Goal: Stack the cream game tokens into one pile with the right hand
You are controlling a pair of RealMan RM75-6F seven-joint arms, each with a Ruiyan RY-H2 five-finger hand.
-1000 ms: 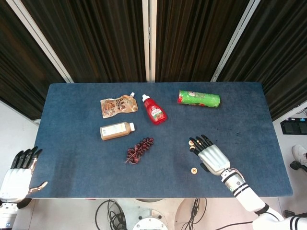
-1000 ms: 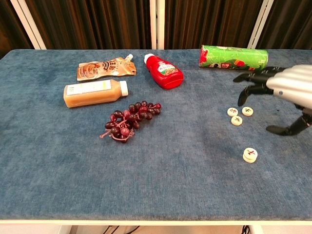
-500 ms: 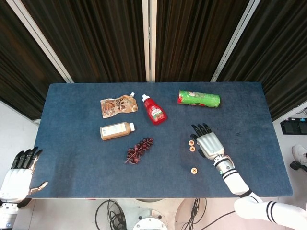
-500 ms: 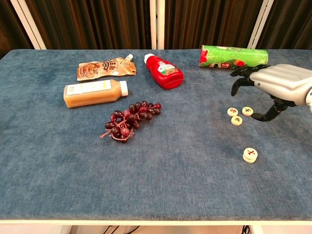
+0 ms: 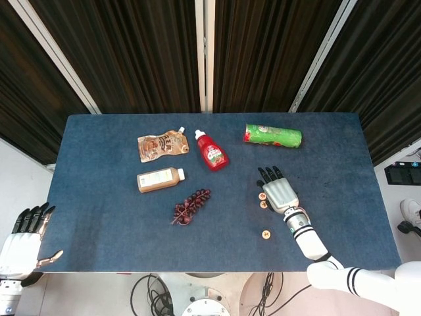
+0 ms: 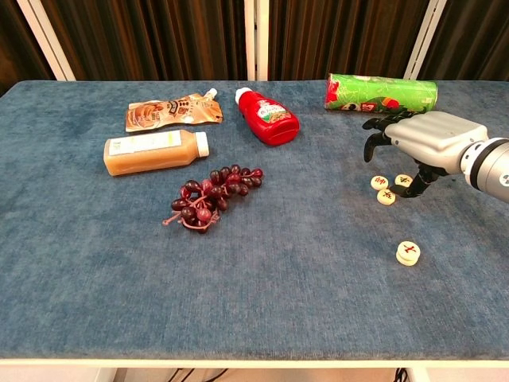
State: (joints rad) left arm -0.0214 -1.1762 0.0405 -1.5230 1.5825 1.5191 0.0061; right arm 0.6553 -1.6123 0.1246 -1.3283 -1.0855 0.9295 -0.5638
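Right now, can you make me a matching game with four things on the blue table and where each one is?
Things:
1. green snack tube
2. dark red bunch of grapes
3. stack of two cream round tokens
4. brown juice bottle with white cap

Places:
A. nearest the front edge, right side
B. far right, lying down
C. left side, below the brown pouch
D. middle of the table

Pairs: 1-B, 2-D, 3-A, 4-C
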